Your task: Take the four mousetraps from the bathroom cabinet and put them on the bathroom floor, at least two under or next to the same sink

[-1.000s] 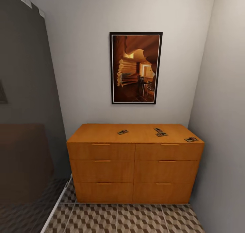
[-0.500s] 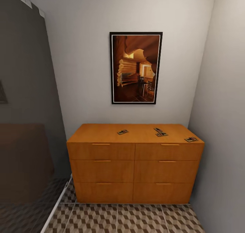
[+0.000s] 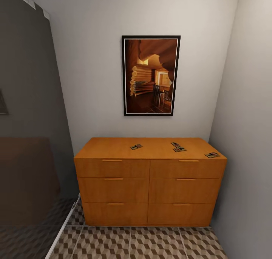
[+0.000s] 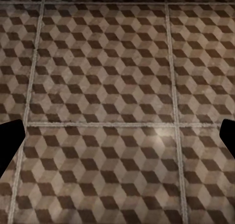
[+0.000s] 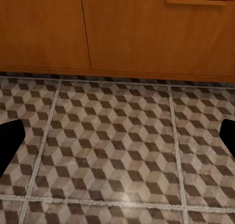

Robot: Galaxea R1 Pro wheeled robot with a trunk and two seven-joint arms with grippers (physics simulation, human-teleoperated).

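No change in the head view over the last second: same framing, nothing on the cabinet (image 3: 150, 176) has shifted. Base and head look parked, so I'd read this as a pause in front of the cabinet before the first reach. None of the task is done yet.

Traps all sit on the cabinet top, not in a drawer:
- left trap (image 3: 136, 147), near the middle, alone
- middle pair (image 3: 177, 147), touching or overlapping, can't tell which
- right trap (image 3: 212, 154), close to the right front corner, by the wall

All six drawers are closed. No sink visible here. A picture (image 3: 151, 75) hangs on the wall above.

Left gripper (image 4: 117, 136): fingertips sit at opposite edges of its wrist view, so wide apart, nothing between them, pointing down at the floor (image 4: 107, 87).

Right gripper (image 5: 117, 136): same spread, empty, over floor tiles just in front of the cabinet's lower drawers.

Both arms hang low; the next move likely needs one raised to the cabinet top.
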